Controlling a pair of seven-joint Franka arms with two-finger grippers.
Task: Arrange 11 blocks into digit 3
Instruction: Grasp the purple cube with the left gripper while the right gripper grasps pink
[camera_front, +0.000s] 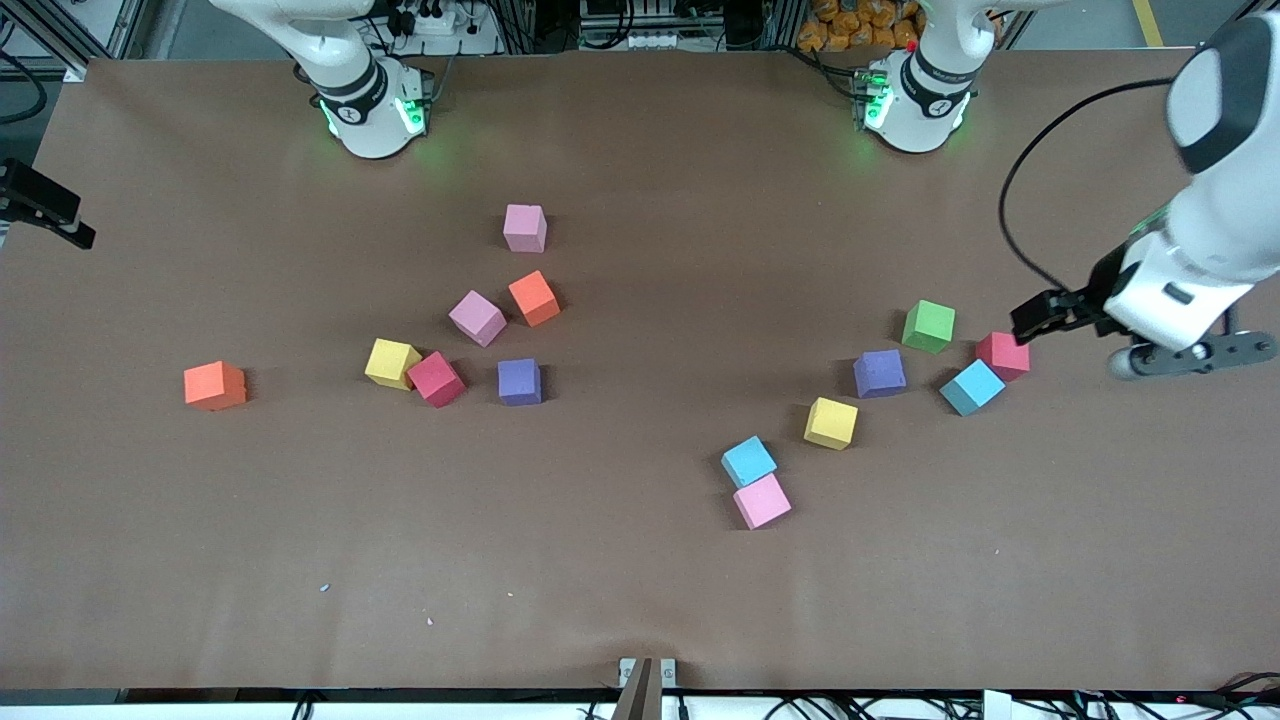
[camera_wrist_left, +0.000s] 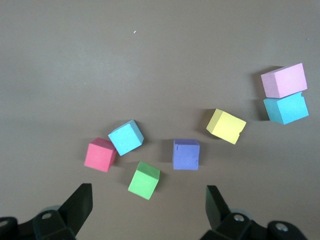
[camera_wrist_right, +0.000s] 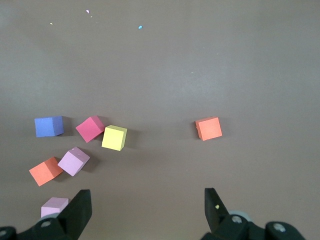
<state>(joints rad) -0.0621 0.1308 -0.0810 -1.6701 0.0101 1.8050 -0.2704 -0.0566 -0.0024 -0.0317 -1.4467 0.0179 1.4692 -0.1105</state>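
Currently the left pincer (camera_wrist_left: 147, 210) hangs released over the group of blocks at the left arm's end of the table (camera_front: 640, 580), above the green block (camera_wrist_left: 144, 180) and the red block (camera_wrist_left: 100, 155). The right pincer (camera_wrist_right: 145, 212), also released, waits over the other group near the pale pink block (camera_wrist_right: 54, 206). I judge these foam blocks light, slightly soft and not slippery; take one by two flat parallel faces.

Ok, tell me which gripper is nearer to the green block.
Left. The left gripper, fingers open, hangs at the left arm's end of the table, high above the green block. The right gripper is at the left edge of the front view, above the other cluster of blocks.
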